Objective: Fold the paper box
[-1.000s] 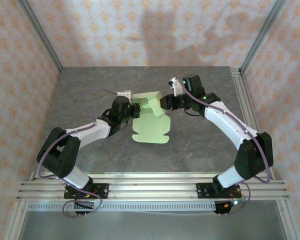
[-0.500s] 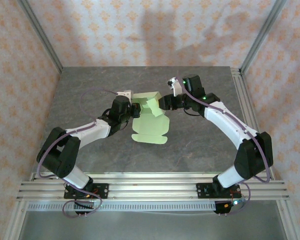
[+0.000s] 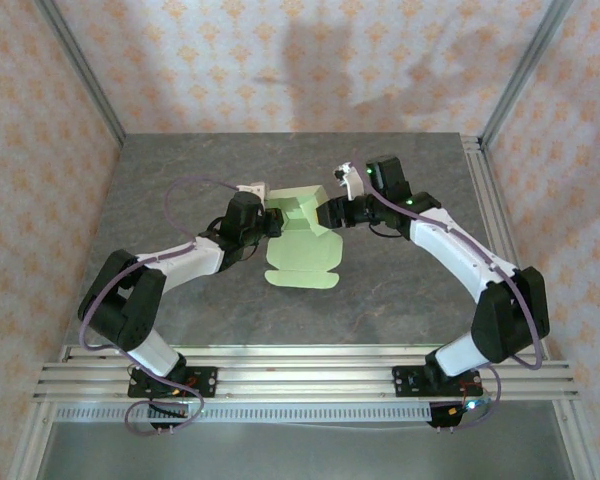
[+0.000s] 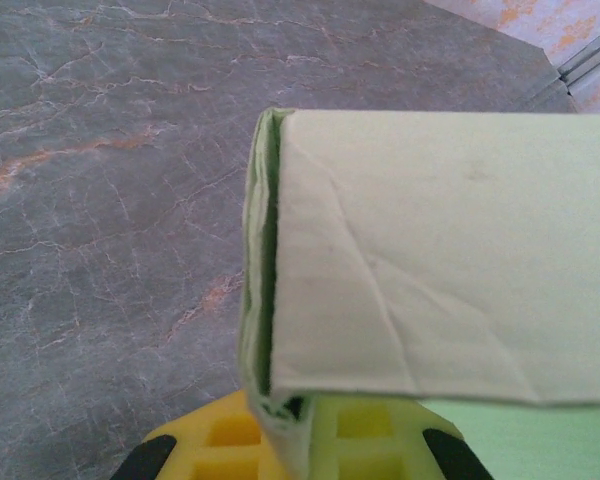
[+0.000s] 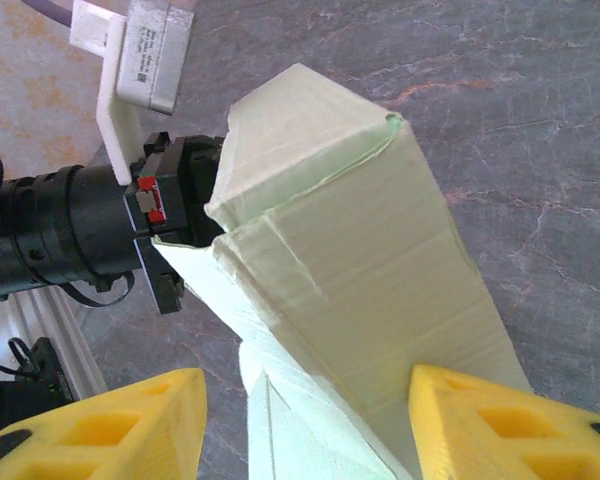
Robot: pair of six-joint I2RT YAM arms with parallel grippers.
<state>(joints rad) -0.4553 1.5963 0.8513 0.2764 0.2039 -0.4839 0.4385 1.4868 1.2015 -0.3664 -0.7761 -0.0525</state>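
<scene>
Entry: paper box [image 3: 298, 240], pale green card, part folded, at the centre of the top view, with a raised hollow section at its upper end and flat flaps on the table [image 3: 170, 180] below. Left gripper [image 4: 295, 445]: closed tight on the folded left edge of the raised section, card pinched between the yellow pads [image 4: 405, 428]. Right gripper [image 5: 305, 410]: jaws parted, straddling the raised section's other end and holding nothing; whether its right-hand pad brushes the card is hard to tell. Risks: only one grip on thin card, so a push from the right could crease or twist the wall, or drag the edge out of the pads; the unsupported fold may spring open. Clearance: bare grey surface all round the box; metal rail [image 3: 477, 175] at frame right and patterned walls [image 3: 280, 60] well apart.
</scene>
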